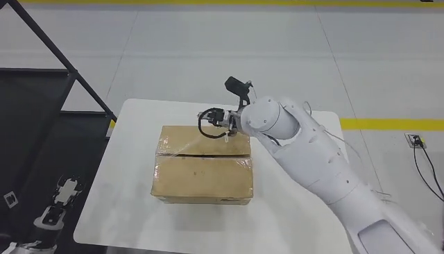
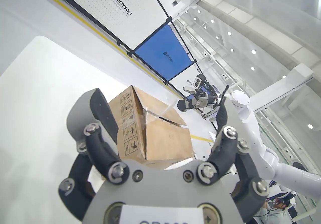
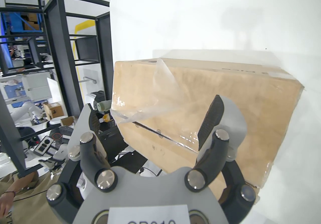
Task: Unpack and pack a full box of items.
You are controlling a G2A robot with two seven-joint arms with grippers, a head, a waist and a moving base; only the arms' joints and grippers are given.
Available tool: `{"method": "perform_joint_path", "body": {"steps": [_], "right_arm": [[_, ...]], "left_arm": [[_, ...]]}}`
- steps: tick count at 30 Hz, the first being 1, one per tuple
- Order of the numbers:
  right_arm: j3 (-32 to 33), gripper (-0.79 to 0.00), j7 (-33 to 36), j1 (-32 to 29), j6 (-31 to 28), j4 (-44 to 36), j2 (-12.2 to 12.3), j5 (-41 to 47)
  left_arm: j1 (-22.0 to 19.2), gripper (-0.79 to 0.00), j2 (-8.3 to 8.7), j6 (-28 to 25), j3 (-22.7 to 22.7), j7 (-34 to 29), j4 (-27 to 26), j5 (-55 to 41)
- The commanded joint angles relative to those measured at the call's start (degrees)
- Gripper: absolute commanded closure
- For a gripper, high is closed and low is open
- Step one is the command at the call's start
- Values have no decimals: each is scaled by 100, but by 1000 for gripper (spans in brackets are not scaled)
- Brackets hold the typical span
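A brown cardboard box point(image 1: 201, 165) sits on the white table point(image 1: 291, 212), its top flaps down and meeting at a seam point(image 3: 160, 134). A strip of clear tape point(image 3: 163, 79) is peeled up from the seam and curls in the air. My right gripper point(image 1: 206, 123) hovers over the box's far edge, by the seam; it is open point(image 3: 153, 119) with nothing between its fingers. My left gripper point(image 2: 163, 114) is open too, low beside the table's near left corner point(image 1: 61, 197), facing the box point(image 2: 160, 132) from a distance.
A black metal frame point(image 1: 55, 60) stands left of the table. The table surface around the box is bare. A yellow floor line point(image 1: 388, 123) runs behind the table on the right.
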Motion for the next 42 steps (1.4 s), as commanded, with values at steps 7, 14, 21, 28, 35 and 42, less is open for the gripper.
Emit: {"method": "perform_joint_path", "body": {"steps": [7, 14, 21, 28, 35, 42], "right_arm": [[-506, -671, 6, 493, 47, 673, -373, 8], [-855, -406, -2, 812, 290, 1193, -683, -133], [-1048, -357, -28, 931, 481, 1468, -900, -278], [-1028, -212, -94, 923, 585, 1521, -996, -366], [-789, -43, -308, 775, 630, 1205, -933, -513], [-351, -71, -442, 252, 657, 377, -654, -827]], "left_arm": [[-42, -785, 20, 48, -81, -142, 108, -177], [-109, -785, 43, 90, -169, -295, 195, -372], [-208, -785, 62, 218, -178, -411, 238, -526], [-269, -785, 77, 258, -205, -485, 238, -580], [-326, -785, 86, 296, -168, -519, 237, -557], [-382, -785, 93, 338, -76, -547, 127, -453]]}}
